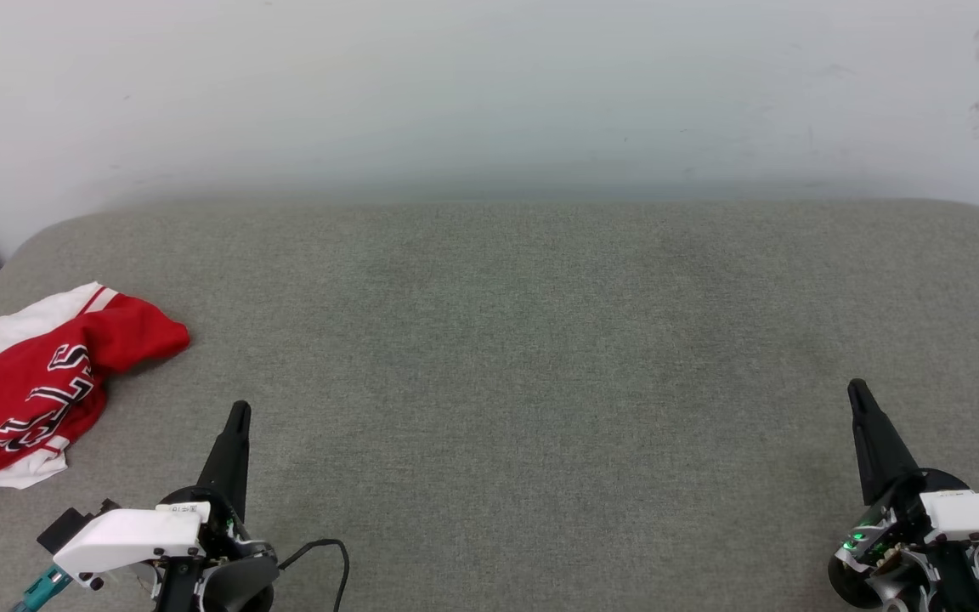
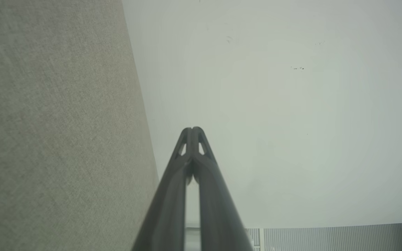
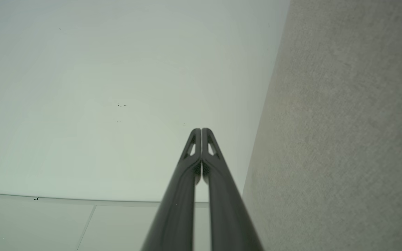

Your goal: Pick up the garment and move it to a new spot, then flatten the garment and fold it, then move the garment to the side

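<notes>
We see the garment (image 1: 35, 382) crumpled at the far left of the grey surface (image 1: 523, 357); our left gripper (image 1: 239, 410) and right gripper (image 1: 857, 389) are both clenched, grasping nothing.

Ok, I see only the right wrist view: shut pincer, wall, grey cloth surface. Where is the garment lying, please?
Observer: The garment lies crumpled at the left side of the grey surface, black letters facing up.
Operator: Which pincer is nearer to it?
Observer: The left pincer. It is just to the right of the garment and does not touch it.
Operator: Is it open?
Observer: No. In the left wrist view its fingers are pressed together and hold nothing.
</notes>
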Available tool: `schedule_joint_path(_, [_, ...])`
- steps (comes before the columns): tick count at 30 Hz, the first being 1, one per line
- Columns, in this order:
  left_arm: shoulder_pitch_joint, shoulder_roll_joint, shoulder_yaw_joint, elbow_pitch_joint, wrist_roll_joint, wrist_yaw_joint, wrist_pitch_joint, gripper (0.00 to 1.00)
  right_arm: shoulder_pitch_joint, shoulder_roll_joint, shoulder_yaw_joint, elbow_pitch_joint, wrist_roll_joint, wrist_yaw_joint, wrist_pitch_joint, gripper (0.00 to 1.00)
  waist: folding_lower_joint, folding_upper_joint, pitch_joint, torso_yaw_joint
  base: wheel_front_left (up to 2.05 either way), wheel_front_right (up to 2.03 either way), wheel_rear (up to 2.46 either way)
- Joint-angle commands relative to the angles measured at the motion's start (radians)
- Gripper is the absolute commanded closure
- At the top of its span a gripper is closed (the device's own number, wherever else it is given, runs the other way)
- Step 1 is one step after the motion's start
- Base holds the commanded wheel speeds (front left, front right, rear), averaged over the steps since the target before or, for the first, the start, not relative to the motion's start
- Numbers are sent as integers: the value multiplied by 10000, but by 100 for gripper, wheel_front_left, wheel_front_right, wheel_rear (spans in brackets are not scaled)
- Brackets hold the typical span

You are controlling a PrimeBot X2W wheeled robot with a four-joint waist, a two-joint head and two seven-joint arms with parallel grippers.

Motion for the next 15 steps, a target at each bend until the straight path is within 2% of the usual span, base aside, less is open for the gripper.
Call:
schedule_joint_path(1, [-51,-19,6,0,1,-29,19,100,-122,38,1,15,28,-3,3,100,0,0,0,0,0,0,0])
schedule_joint_path(15, [-51,-19,5,0,1,-29,19,100,-122,38,1,15,28,-3,2,100,0,0,0,0,0,0,0])
